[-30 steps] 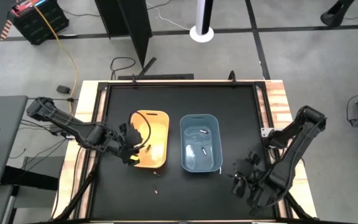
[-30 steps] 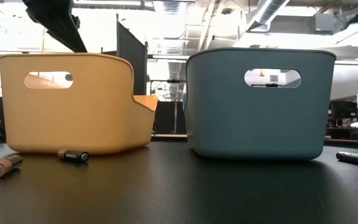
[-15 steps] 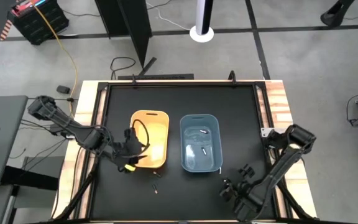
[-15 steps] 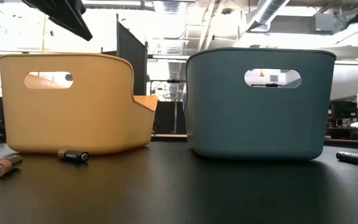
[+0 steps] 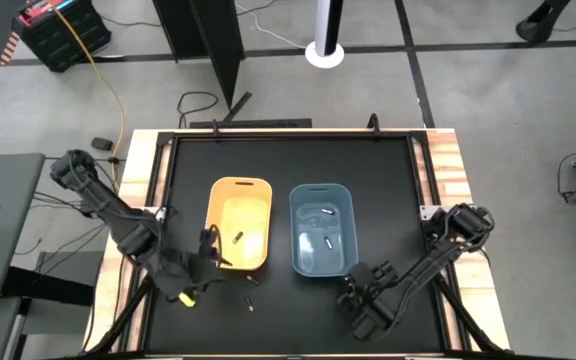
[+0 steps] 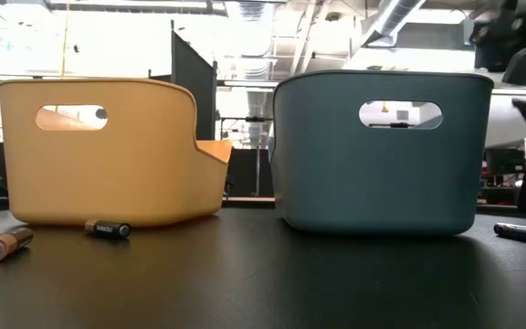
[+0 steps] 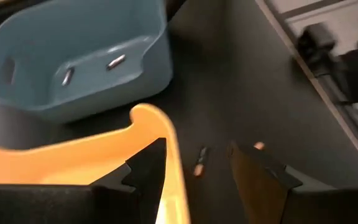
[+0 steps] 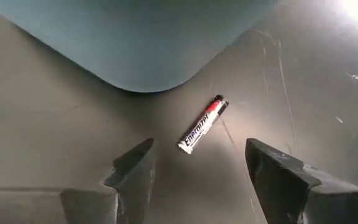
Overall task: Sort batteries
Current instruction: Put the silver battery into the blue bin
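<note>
Swinging in beside the blue bin, the right tool now brackets a loose battery, fingers spread, ready to grasp.

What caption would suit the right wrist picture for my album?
Right gripper, fingers open, hovers above a silver battery lying on the black table beside the blue bin.

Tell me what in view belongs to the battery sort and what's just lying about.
Job:
- Energizer battery, between the open right gripper fingers
- two batteries on the table
- orange bin, blue bin, batteries inside
- open left gripper

Lying about:
- yellow cable
- black panel
</note>
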Robot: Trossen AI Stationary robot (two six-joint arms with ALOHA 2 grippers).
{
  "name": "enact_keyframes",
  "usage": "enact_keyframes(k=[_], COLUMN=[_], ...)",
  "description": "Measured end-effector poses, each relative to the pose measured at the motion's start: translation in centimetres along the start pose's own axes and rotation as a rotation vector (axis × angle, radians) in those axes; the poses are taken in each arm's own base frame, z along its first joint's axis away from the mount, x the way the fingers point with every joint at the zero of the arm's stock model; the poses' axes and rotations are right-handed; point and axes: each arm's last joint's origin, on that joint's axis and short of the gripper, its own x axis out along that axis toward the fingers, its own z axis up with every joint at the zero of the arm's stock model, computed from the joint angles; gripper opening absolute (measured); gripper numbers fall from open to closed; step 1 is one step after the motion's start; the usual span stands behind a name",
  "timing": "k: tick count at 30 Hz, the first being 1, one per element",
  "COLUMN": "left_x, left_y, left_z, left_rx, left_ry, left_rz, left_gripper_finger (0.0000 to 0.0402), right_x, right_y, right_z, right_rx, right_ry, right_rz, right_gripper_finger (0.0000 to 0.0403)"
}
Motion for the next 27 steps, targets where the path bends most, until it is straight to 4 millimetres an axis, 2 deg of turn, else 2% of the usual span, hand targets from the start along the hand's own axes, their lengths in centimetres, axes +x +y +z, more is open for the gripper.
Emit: enact_keyframes(k=[4,10,17,21,27], left_x=[-0.4,-0.6,-0.6,-0.6,-0.6], left_y=[-0.6,-0.9,-0.9,-0.9,-0.9], left_z=[-0.1,-0.2,-0.2,-0.2,-0.2], left_rx=[0.014,0.020,0.013,0.006,0.003], left_ry=[-0.015,-0.020,-0.022,-0.022,-0.021], left_rz=[0.004,0.010,0.017,0.017,0.017], left_gripper_finger=[0.0173,0.0173,0.0173,0.0173,0.0173], right_x=[0.9,1.2,2.0,2.3,3.0], right_y=[-1.0,-1.8,-1.6,-1.6,-1.6], right_z=[-0.2,-0.2,0.7,1.1,0.7], right_rx=[0.035,0.076,0.071,0.067,0.079], right_ry=[0.003,-0.002,-0.013,0.039,0.058], right_rz=[0.000,0.061,0.047,0.027,0.053], right_gripper_finger=[0.0265,0.0265,0.0265,0.0259,0.0241])
